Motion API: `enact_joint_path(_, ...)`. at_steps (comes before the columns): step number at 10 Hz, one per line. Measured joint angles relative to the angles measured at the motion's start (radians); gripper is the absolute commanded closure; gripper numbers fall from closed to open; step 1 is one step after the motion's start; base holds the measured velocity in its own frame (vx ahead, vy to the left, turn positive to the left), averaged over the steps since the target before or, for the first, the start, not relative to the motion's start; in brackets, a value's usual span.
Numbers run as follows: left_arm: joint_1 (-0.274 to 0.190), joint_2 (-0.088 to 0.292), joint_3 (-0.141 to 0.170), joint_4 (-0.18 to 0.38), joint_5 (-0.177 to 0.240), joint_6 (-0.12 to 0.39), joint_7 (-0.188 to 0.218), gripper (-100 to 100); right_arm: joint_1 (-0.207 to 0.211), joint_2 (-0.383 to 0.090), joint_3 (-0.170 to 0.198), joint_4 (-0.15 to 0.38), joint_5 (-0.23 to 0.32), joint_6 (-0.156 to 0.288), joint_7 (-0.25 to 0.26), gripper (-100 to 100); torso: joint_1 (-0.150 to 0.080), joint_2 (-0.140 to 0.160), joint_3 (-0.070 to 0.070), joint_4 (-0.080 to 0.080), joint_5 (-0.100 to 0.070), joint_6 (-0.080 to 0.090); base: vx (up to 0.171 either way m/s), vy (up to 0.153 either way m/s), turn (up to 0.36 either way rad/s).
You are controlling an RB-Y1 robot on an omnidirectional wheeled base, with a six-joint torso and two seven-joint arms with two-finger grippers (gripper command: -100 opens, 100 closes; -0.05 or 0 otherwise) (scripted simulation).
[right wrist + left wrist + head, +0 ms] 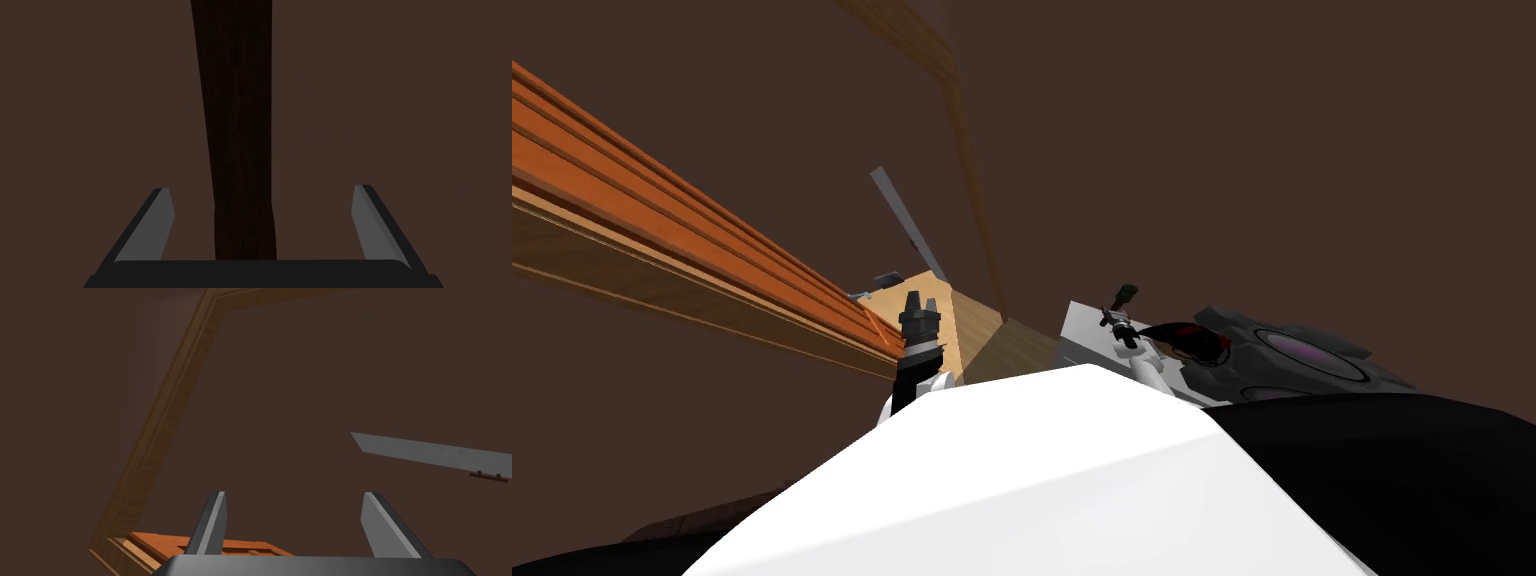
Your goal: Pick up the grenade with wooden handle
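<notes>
The grenade (1125,292) is, as I take it, the small thing with a dark green head in the head view. It is above the far part of a light grey surface (1084,335), and a thin stem goes from its head down toward the right gripper (1117,322), which is just beside it. It is too small to say whether the stem is wood, or whether the thing rests on the surface or is lifted from it.

In the right wrist view the right gripper (260,195) has its two fingers wide apart. Between them runs a dark strip (240,125) with wood grain, and it touches neither finger. I cannot tell whether this strip is the handle or some part of the room behind. In my judgement the grasp is not yet made.

Near the grenade, on its right, lie a red and black thing (1202,342) and a dark grey block with purple circles (1302,355). The left gripper (919,318) is well apart from all this, beside orange wooden boards (662,220). In its own wrist view the left gripper (295,523) also has its fingers apart, with nothing between them.

Several things could go wrong from here. If the fingers close while the handle is off the middle, one blade meets it first and may push it sideways or roll it. A thin round handle can also slip out when the hand lifts. A careless approach may knock the grenade against the red and black thing beside it.
</notes>
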State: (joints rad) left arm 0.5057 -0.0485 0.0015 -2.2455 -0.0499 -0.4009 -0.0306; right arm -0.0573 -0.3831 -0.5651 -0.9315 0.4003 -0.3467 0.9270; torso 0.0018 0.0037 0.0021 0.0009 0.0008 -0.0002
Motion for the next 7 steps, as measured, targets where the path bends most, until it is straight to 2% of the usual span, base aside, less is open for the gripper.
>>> enact_joint_path(1,0.000,0.000,0.000,0.000,0.000,0.000,0.000,0,-0.009,-0.013,-0.007,0.026,-0.014,-0.008,0.012,-100,0.000,0.000,0.000,0.000,0.000,0.000,-0.034,0.002,0.004)
enact_joint_path(2,0.000,0.000,0.000,0.000,0.000,0.000,0.000,0,-0.016,-0.018,-0.010,0.061,-0.018,-0.014,0.018,-100,-0.002,-0.001,-0.001,0.000,-0.001,0.001,-0.049,0.021,0.226)
enact_joint_path(4,0.000,0.000,0.000,0.000,0.000,0.000,0.000,0,-0.049,-0.061,-0.038,0.163,-0.056,-0.059,0.054,-100,-0.001,-0.001,0.000,0.000,0.000,0.001,-0.065,0.025,0.194)
enact_joint_path(5,0.000,0.000,0.000,0.000,0.000,0.000,0.000,0,-0.054,-0.081,-0.043,0.164,-0.081,-0.050,0.063,-100,0.000,0.001,0.000,0.000,0.000,0.000,-0.066,0.025,0.143)
enact_joint_path(7,0.000,0.000,0.000,0.000,0.000,0.000,0.000,0,-0.071,-0.100,-0.057,0.216,-0.101,-0.067,0.083,-100,-0.002,-0.001,-0.001,0.000,-0.001,0.001,-0.012,0.004,-0.008)
